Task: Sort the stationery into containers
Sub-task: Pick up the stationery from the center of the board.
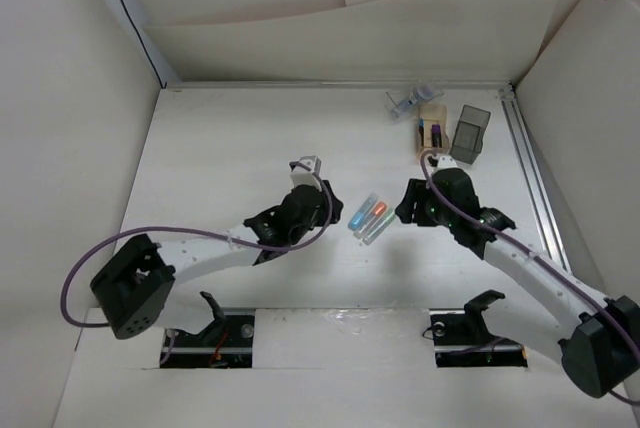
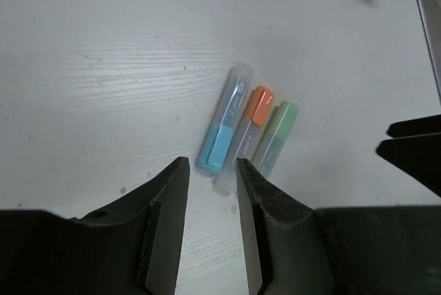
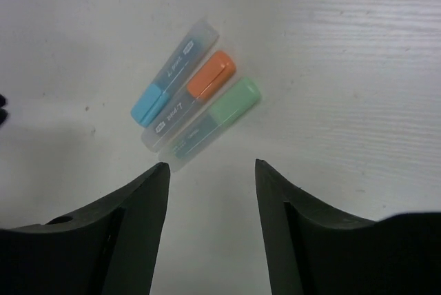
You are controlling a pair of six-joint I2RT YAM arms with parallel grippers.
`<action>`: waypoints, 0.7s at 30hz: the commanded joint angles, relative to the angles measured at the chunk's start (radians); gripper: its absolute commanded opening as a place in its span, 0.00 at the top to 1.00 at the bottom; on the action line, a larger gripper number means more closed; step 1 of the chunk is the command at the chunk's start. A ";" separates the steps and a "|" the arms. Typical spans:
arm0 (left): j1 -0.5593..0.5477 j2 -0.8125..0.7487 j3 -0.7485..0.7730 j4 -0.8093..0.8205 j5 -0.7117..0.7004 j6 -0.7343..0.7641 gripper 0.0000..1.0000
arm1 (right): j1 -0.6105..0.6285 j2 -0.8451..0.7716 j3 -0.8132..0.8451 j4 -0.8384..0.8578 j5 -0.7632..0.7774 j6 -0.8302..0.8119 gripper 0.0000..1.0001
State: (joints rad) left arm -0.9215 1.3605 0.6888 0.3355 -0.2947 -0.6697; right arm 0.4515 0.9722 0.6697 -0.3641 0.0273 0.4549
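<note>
Blue marker (image 3: pixel 153 104) and green marker (image 3: pixel 234 105) flanking orange marker (image 3: pixel 210 78) on bench (image 3: pixel 344 47); barrel print unreadable. Left hand (image 2: pixel 211 164) narrowly parted, right hand (image 3: pixel 212 164) wide apart.

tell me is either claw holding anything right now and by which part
Nothing is held. The left claw and the right claw are both open and empty; the blue marker, orange marker and green marker lie loose on the table.
</note>
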 commanded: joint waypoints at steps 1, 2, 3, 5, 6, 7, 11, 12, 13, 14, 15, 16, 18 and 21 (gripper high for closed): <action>0.006 -0.170 -0.014 -0.004 0.008 0.001 0.70 | 0.062 0.054 -0.034 0.108 0.011 0.062 0.42; 0.006 -0.190 -0.043 -0.004 -0.001 0.015 0.70 | 0.072 0.103 -0.035 0.122 0.020 0.086 0.57; 0.006 -0.207 -0.058 0.009 -0.012 0.028 0.70 | 0.093 0.132 -0.035 0.148 0.032 0.087 0.62; 0.006 -0.228 -0.092 0.023 -0.012 0.028 0.69 | 0.116 0.218 -0.019 0.160 0.046 0.111 0.76; 0.006 -0.228 -0.092 0.036 -0.012 0.039 0.69 | 0.130 0.242 -0.019 0.175 0.063 0.120 0.80; 0.006 -0.228 -0.103 0.036 -0.021 0.051 0.69 | 0.154 0.264 -0.010 0.185 0.106 0.120 0.80; 0.006 -0.228 -0.132 0.050 -0.040 0.073 0.69 | 0.167 0.348 0.011 0.214 0.148 0.152 0.44; 0.006 -0.228 -0.143 0.060 -0.040 0.073 0.68 | 0.167 0.362 0.021 0.229 0.158 0.153 0.37; 0.006 -0.228 -0.143 0.060 -0.040 0.073 0.68 | 0.167 0.391 0.021 0.238 0.158 0.162 0.31; 0.006 -0.228 -0.143 0.074 -0.029 0.082 0.68 | 0.176 0.405 0.036 0.238 0.167 0.171 0.31; 0.006 -0.228 -0.152 0.074 -0.029 0.082 0.68 | 0.176 0.419 0.045 0.238 0.184 0.171 0.31; 0.006 -0.228 -0.161 0.088 -0.020 0.082 0.68 | 0.176 0.443 0.060 0.238 0.197 0.180 0.33; 0.006 -0.238 -0.161 0.102 0.005 0.082 0.68 | 0.176 0.464 0.073 0.238 0.235 0.180 0.43; 0.006 -0.238 -0.170 0.112 0.028 0.082 0.68 | 0.176 0.493 0.082 0.238 0.269 0.189 0.46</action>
State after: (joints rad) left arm -0.9188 1.1366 0.5308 0.3801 -0.2955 -0.6052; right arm 0.6170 1.4513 0.7097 -0.1757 0.2203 0.6228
